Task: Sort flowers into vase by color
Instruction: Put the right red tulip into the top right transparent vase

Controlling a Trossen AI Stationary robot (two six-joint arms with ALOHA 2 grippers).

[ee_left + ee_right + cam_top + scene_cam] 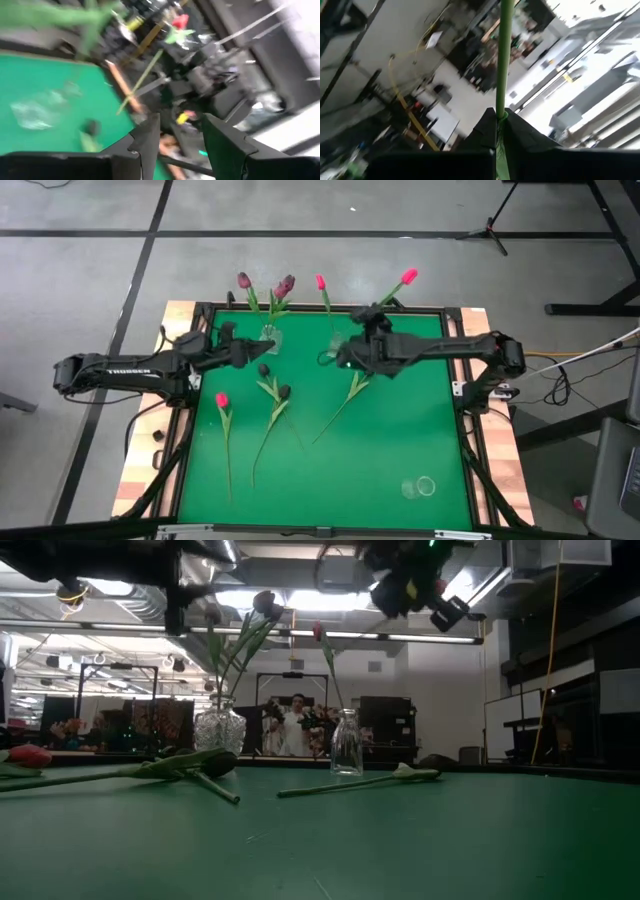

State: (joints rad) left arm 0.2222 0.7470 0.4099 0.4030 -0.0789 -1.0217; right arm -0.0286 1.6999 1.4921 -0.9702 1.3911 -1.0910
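Two glass vases stand near the table's far edge. The round vase (270,338) (220,728) holds purple flowers (285,284). The slim bottle vase (335,340) (346,743) holds one pink flower (321,281). Several flowers lie flat on the green mat: a pink one (221,400), two dark ones (283,392) and a long stem (340,408). My right gripper (372,315) (500,115) hovers high beside the bottle vase, shut on a pink flower (408,277). My left gripper (262,352) (180,132) is open in the air next to the round vase. My right gripper pinches the pink flower's green stem (503,100) between its two shut fingers. The stem runs on straight past the fingertips. The flower is lifted clear of the table, and its head (408,277) points out past the far edge.
A small clear glass object (420,486) sits near the mat's near right corner. A raised black frame (462,390) borders the mat. A person (295,725) stands in the room behind the table. The mat's near middle (340,480) is bare.
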